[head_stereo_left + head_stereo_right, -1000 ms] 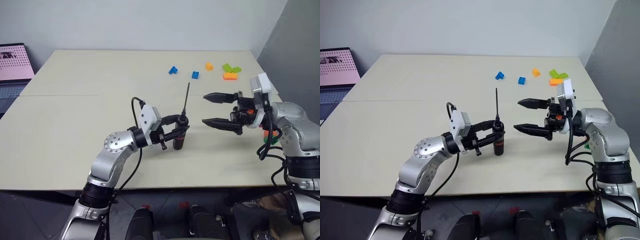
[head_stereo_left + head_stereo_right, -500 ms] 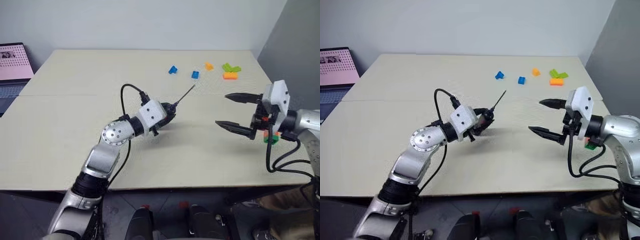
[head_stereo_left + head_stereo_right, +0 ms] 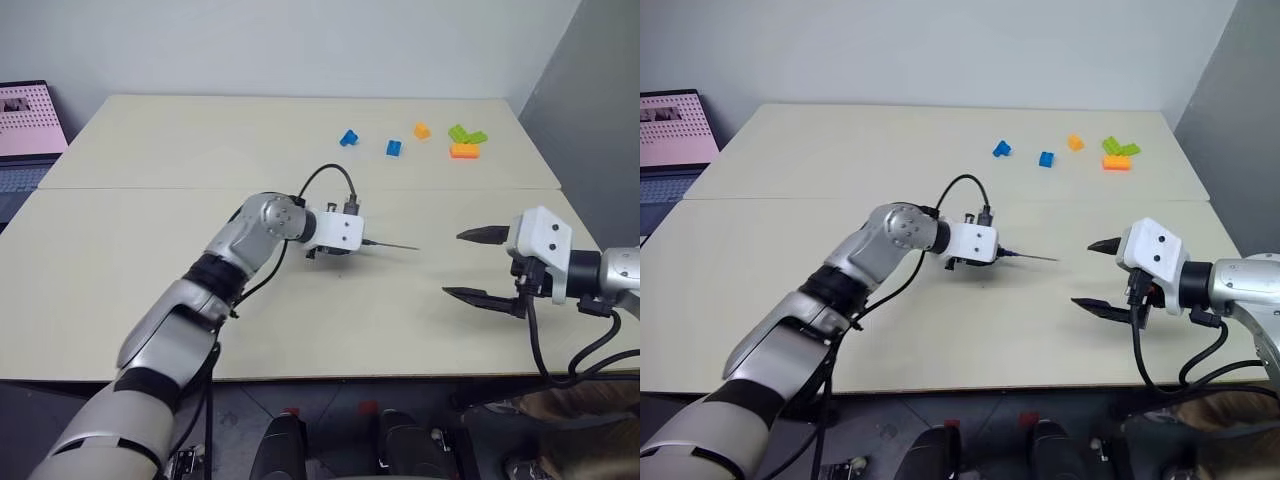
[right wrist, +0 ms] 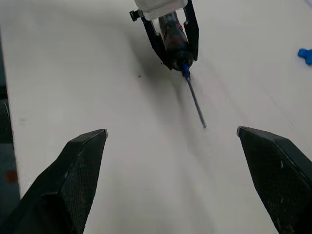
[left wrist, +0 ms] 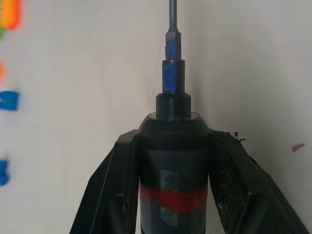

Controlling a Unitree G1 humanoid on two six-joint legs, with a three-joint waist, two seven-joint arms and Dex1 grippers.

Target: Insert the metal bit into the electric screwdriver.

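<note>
My left gripper [image 5: 174, 137] is shut on the electric screwdriver [image 5: 173, 165], a black body with a red band. The metal bit [image 3: 392, 245] sits in the screwdriver's nose and sticks out as a thin grey rod. The tool lies almost level, low over the table's middle, with the bit [image 4: 195, 102] pointing to the right toward my right gripper [image 3: 453, 264]. In the head views the left wrist's white block hides most of the screwdriver. The right gripper [image 4: 170, 130] stands open and empty, a hand's width to the right of the bit's tip.
Several small bricks lie at the table's back right: blue ones [image 3: 347, 138], orange ones [image 3: 421, 131] and green ones [image 3: 463, 134]. A laptop [image 3: 25, 120] stands off the table's left side. The table's front edge [image 3: 330, 378] runs below both arms.
The left gripper tipped the screwdriver from upright to nearly level and pushed it forward and lower, bit now pointing right. The open right gripper drew back to the right and toward the front edge.
</note>
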